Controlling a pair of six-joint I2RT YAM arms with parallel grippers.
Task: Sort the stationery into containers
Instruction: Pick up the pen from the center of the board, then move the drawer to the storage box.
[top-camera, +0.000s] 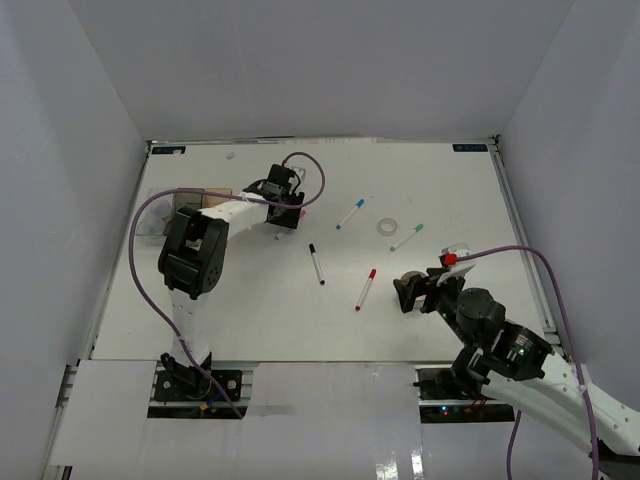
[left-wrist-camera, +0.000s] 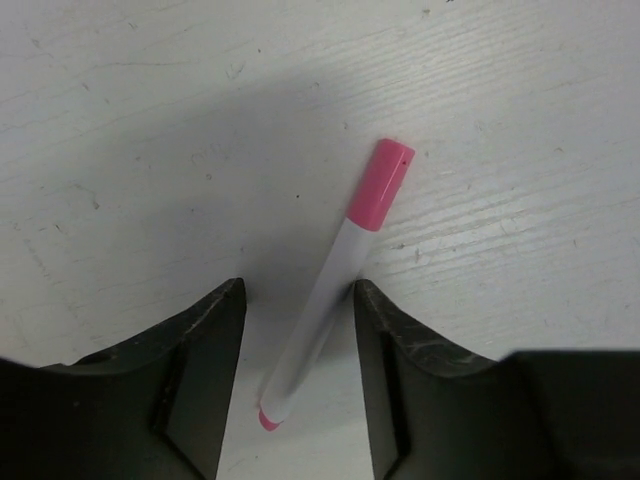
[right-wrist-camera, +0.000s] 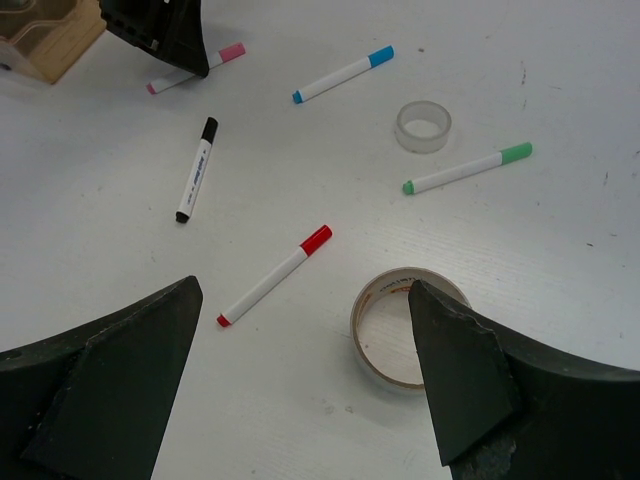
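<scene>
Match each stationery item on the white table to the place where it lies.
Items:
1. pink-capped white marker
2. red-capped white marker
3. small clear tape roll

Places:
A. beside the green-capped marker
B. inside the open left pincer
C. beside the wide whitish tape roll, in front of the right pincer

Pairs: 1-B, 2-C, 3-A

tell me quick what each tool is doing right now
left tool: open, straddling the pink marker, not clamped on it
right tool: open, holding nothing, near a tape roll
</scene>
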